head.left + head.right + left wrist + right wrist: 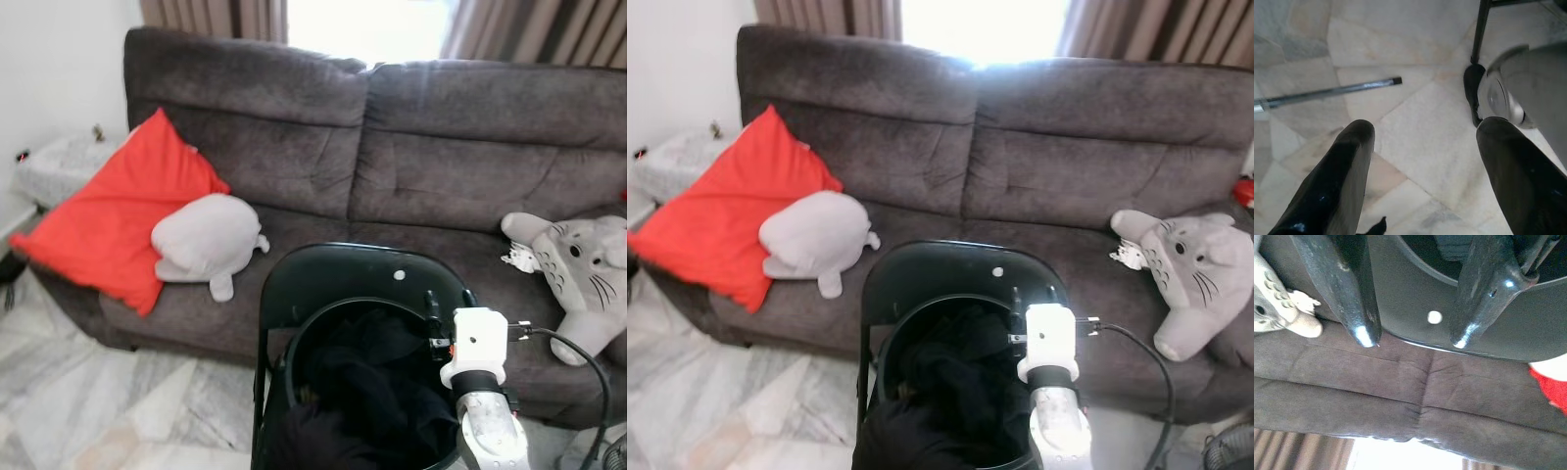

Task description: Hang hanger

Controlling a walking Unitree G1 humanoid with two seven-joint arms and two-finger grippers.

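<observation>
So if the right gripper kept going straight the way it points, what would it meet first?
Most likely the sofa. The right gripper, fingers open, points over the black chair back toward the sofa's cushions. Depth is unclear; a slightly lower line would graze the chair first.

Right arm [487,421] was raised forward, white wrist block up top, right gripper [1411,340] pointing away from the body, fingers [1347,293] parted with nothing between them. Left gripper [1422,161] hung low, pointing down, jaws wide apart, seemingly idle.
</observation>
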